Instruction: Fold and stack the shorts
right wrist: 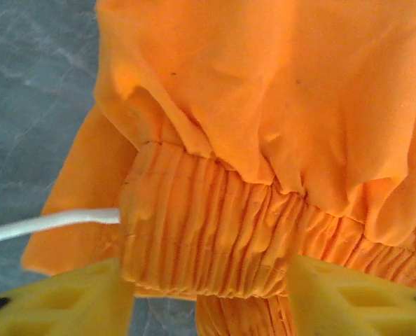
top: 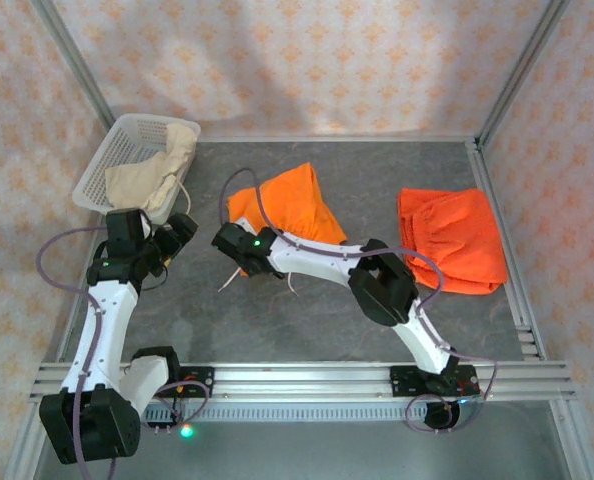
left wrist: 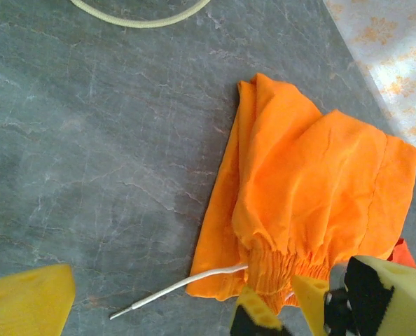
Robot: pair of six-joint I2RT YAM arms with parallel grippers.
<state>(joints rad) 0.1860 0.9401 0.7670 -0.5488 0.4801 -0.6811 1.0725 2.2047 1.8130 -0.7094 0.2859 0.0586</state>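
One pair of orange shorts lies crumpled in the middle of the table, its gathered waistband toward me. My right gripper reaches across to that waistband, and its yellow fingers press on it from both sides, closing on the cloth. A white drawstring trails left from the waistband. A second pair of orange shorts lies folded flat at the right. The cream shorts lie in the basket. My left gripper hovers open just left of the middle shorts, holding nothing.
The white mesh basket stands at the back left corner. A cream cord curves across the grey table beyond my left gripper. Metal frame rails run along the table's right and near edges.
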